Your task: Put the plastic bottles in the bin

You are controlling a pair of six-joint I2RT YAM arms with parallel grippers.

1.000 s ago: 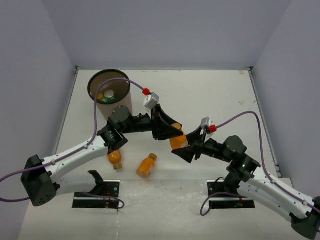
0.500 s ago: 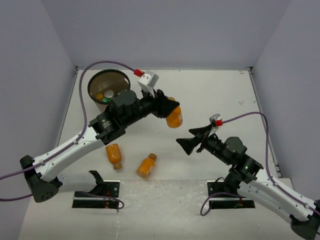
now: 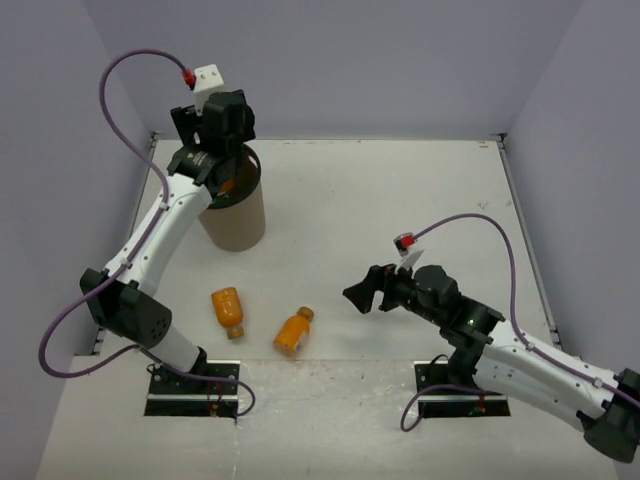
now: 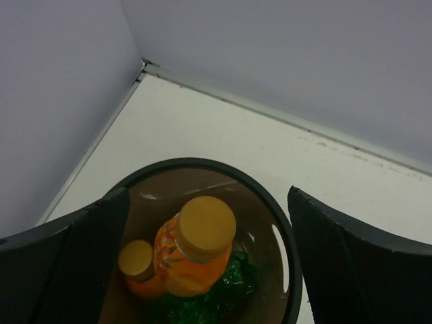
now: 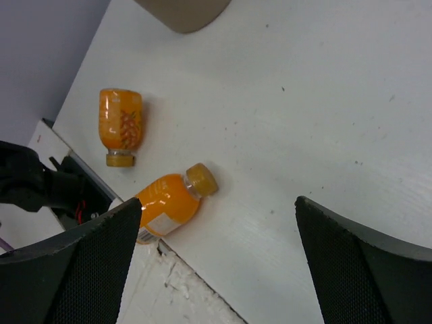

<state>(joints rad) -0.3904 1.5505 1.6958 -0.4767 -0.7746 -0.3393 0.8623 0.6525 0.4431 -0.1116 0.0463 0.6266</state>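
Observation:
My left gripper (image 3: 213,150) hangs open right above the mouth of the tall brown bin (image 3: 238,218). In the left wrist view the bin's dark rim (image 4: 291,270) rings an orange bottle (image 4: 192,260) that points cap-up, clear of both fingers, beside another orange bottle (image 4: 138,268) and a crumpled green bottle (image 4: 226,290). Two orange bottles lie on the table, one (image 3: 229,310) left of the other (image 3: 293,331). My right gripper (image 3: 360,293) is open and empty, right of them. From the right wrist, both bottles (image 5: 121,121) (image 5: 165,202) lie ahead and left of that gripper (image 5: 217,202).
The white table is walled by grey panels on three sides. The arm mounts (image 3: 195,385) (image 3: 460,400) sit at the near edge, close to the nearer orange bottle. The bin's base (image 5: 185,13) shows at the top of the right wrist view.
The left arm swung an orange bottle from mid-table up over the bin and opened; the bottle now sits in the bin. The right gripper let go, opened and moved down.

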